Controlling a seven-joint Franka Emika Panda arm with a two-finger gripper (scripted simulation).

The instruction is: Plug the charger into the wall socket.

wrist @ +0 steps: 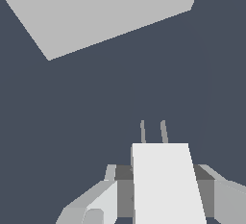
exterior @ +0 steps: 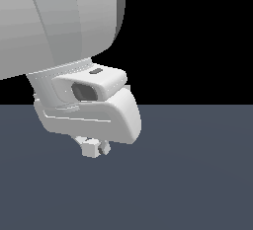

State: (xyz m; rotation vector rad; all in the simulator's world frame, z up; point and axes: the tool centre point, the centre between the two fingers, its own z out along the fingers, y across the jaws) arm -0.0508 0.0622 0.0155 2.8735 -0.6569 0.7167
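In the wrist view the gripper point(wrist: 161, 194) is closed on the charger point(wrist: 166, 184), a plain white block seated between the two fingers point(wrist: 98, 204), which press against its opposite sides. Two thin grey prongs point(wrist: 153, 131) stick out of the charger's far end, side by side and parallel, over the dark slate floor point(wrist: 120, 98). Beyond the prongs, well apart from them, lies a large pale grey flat panel point(wrist: 105, 11) seen at an angle, its near corner pointing roughly toward the charger; it is probably the wall socket, but no holes can be made out on it, so I cannot be sure. The exterior view shows little of this detail: there the gripper point(exterior: 96, 149) is only a small pale cluster under the bulky white hand of the arm point(exterior: 89, 110), and the charger shows as a small pale block between the fingers. That view does show the wrist's camera housing point(exterior: 86, 91) just above the hand, and the floor point(exterior: 197, 174) under a black background, with the panel out of frame.
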